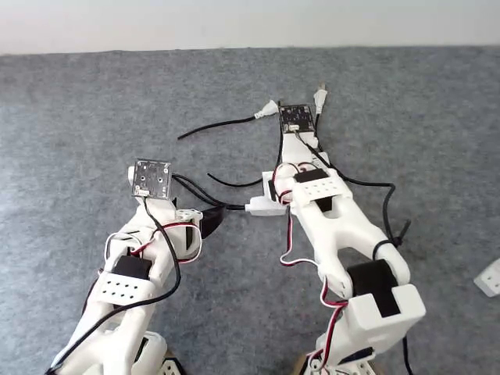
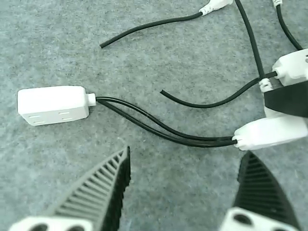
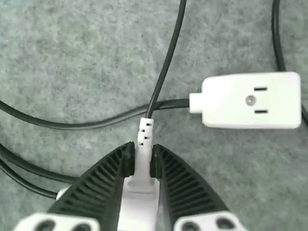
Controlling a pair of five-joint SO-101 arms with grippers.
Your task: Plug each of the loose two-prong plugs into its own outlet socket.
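My right gripper is shut on a white two-prong plug, whose black cord runs away from the fingers. A white outlet socket lies on the carpet just beyond it, slots facing up. In the high view the right gripper sits over that outlet at mid-table. My left gripper is open above two black cords that lie between a white outlet block and another white block by the right gripper. Two loose plugs lie at the far side.
Grey carpet covers the table. Short black cords trail from the far plugs. The right arm's black finger shows beside the outlet in the left wrist view. A white block lies at the right edge.
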